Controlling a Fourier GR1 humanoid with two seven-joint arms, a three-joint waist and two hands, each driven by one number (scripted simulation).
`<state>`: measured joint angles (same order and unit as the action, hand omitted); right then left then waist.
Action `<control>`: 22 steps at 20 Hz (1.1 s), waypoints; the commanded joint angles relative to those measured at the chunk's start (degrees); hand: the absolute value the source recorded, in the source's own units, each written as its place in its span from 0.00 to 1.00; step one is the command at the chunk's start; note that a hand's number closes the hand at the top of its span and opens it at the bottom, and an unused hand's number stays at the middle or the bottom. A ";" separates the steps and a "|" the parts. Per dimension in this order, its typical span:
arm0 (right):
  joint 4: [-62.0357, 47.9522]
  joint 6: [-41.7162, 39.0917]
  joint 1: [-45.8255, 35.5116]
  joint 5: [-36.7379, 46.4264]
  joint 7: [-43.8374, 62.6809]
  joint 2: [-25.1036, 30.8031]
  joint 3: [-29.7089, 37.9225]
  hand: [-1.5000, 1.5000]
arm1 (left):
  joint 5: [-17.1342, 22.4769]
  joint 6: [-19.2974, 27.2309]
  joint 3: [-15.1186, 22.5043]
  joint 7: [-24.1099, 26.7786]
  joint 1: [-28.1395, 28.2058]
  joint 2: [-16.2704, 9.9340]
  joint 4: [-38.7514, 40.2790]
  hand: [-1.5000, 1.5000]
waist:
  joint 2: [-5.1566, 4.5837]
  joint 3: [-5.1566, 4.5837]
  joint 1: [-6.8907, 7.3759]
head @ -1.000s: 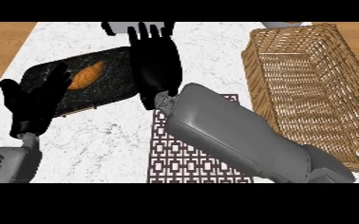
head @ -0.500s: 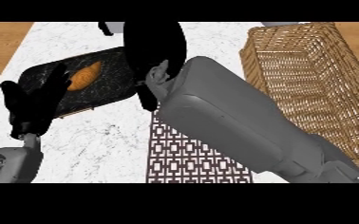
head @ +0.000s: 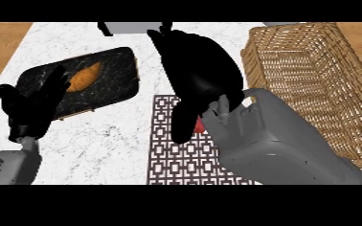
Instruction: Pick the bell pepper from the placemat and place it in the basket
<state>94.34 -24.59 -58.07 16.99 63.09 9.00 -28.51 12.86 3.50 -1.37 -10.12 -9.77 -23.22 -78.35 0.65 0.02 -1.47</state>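
- White marbled counter (head: 106,143) filling the view, with wood showing at the far left and far right corners.
- Lying on it: a patterned placemat (head: 176,160) near the middle, a wicker basket (head: 304,72) at the right, a dark tray (head: 117,84) at the left carrying an orange food item (head: 83,76).
- Hanging over the far end of the placemat: the right hand (head: 201,76), back turned up, fingers curling downward; whether pinching anything, cannot tell.
- Peeking out just beside the hand's lower edge: a small red patch (head: 200,126), probably the bell pepper, sitting on the placemat.
- Judging progress: early stage, pepper not yet in the basket; grasping, lifting, carrying right and releasing all remaining.
- Resting at the left edge over the tray's near corner: the left hand (head: 32,107), fingers relaxed and spread.
- Hiding most of the pepper: right hand and grey forearm; basket cut off at the right edge.
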 commanded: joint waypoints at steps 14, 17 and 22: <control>3.38 14.16 30.53 23.31 -21.11 4.83 -5.58 0.00 | -2.71 -0.22 -0.99 -1.51 -1.31 2.35 -1.66 0.50 | -0.66 0.01 1.71; -5.60 21.80 28.15 26.97 -22.36 -3.56 -6.90 0.00 | -2.37 -2.22 -0.19 -2.76 -1.01 2.18 -2.43 0.50 | -0.74 0.01 2.26; -15.05 23.67 29.34 28.73 -29.80 -4.77 -3.84 0.00 | -4.71 -1.81 -0.76 -0.26 -2.78 3.86 0.38 0.50 | -0.77 -0.02 1.74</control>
<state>87.67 -3.88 -28.57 43.10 37.74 6.93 -33.40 9.99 1.58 -2.65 -11.42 -11.36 -20.54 -79.16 -0.06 0.01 0.31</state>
